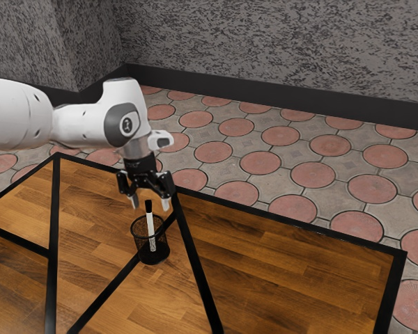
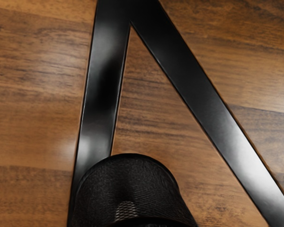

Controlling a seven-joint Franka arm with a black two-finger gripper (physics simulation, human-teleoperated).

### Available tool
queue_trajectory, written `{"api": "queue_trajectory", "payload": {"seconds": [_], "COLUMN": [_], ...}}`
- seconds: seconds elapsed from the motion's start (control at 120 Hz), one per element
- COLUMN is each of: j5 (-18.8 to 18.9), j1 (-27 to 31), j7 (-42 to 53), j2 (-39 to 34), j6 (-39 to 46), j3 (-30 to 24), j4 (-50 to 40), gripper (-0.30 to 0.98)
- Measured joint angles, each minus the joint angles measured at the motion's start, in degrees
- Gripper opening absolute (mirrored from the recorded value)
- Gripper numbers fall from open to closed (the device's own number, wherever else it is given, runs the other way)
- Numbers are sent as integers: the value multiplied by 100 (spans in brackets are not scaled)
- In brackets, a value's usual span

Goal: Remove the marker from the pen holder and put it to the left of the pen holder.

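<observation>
So the gripper [image 1: 150,202] is hanging above the pen holder [image 1: 154,258], fingers spread apart. The marker [image 1: 151,228] is standing in there, black end up near the fingertips.

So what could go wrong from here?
The open gripper is close to the marker's upright top, so a slightly off-centre approach might bump it. The marker stands inside the mesh pen holder; pulling it out crooked could tip the holder. Once laid down, it may roll.
</observation>
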Motion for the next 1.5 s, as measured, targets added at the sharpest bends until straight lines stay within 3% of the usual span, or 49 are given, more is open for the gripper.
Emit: {"api": "queue_trajectory", "payload": {"seconds": [0.375, 0.508, 0.675, 0.858, 1.025, 1.175, 1.5], "j5": [20, 25, 93, 446, 734, 828, 836], "j1": [-15, -12, -17, -2, 2, -5, 50], "j7": [-76, -96, -138, -201, -251, -264, 10], "j2": [-122, -153, -321, -828, -934, -938, -809], "j6": [61, 51, 36, -176, -618, -1020, -1693], "j3": [0, 0, 3, 73, 151, 734, 1048], "j4": [-192, -198, -262, -299, 455, 805, -185], "gripper": [13, 0, -5, -8, -10, -10, -10]}}
